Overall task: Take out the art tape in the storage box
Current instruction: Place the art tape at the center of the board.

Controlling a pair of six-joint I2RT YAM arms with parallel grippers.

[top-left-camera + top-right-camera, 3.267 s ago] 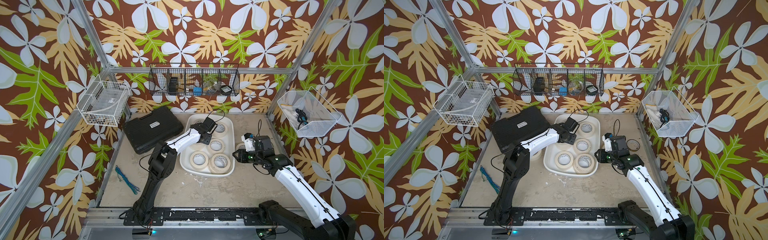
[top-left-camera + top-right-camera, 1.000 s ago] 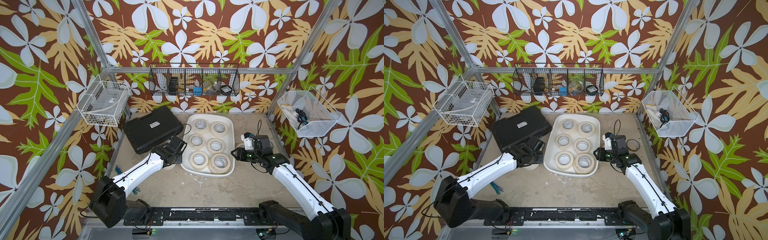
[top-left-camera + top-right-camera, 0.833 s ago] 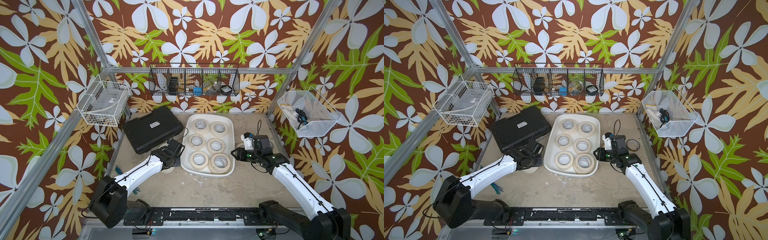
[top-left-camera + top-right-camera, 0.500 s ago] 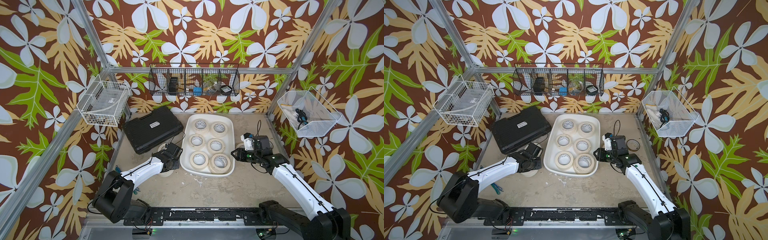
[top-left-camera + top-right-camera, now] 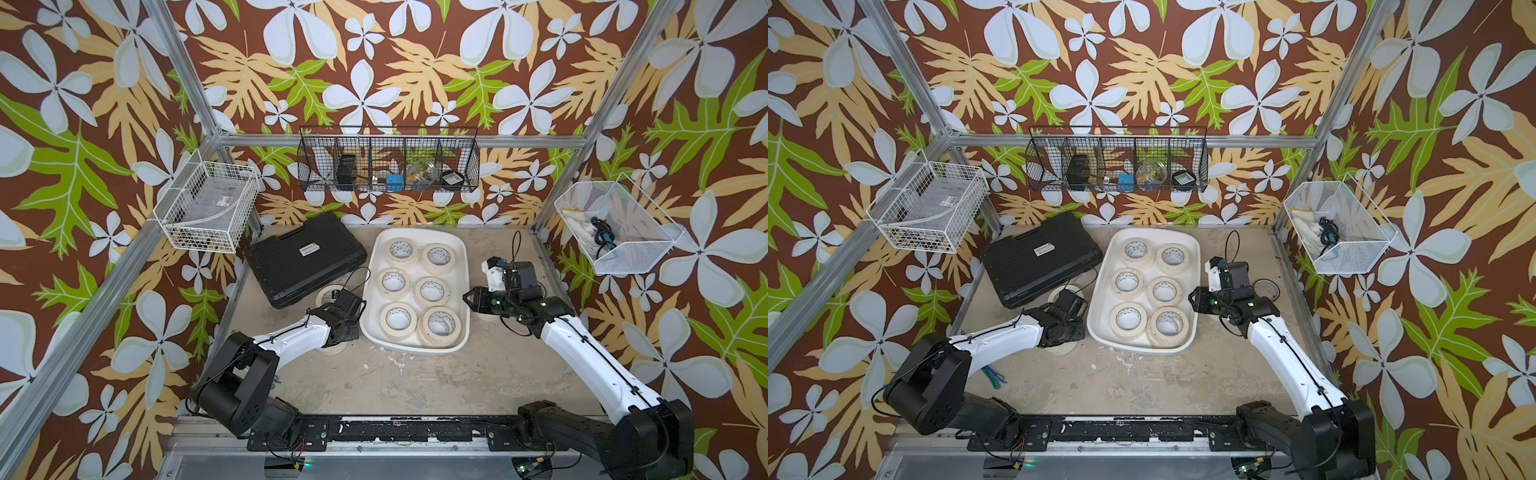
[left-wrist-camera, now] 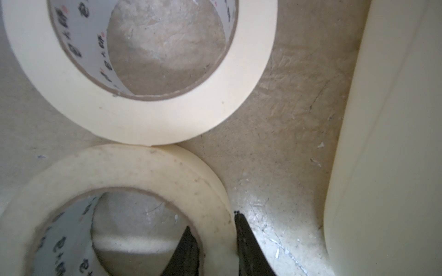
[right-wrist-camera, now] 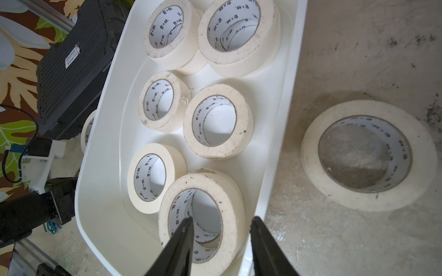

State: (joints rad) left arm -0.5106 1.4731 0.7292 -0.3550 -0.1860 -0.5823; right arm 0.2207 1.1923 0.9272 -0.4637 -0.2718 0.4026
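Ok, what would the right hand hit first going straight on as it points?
Likely the top art tape roll in the storage box corner nearest the right hand; it lines up with that roll's wall, though depth is unclear.

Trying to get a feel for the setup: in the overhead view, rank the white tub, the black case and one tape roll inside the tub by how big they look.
1. storage box: largest
2. black case: clearly smaller
3. art tape roll in the box: smallest by far
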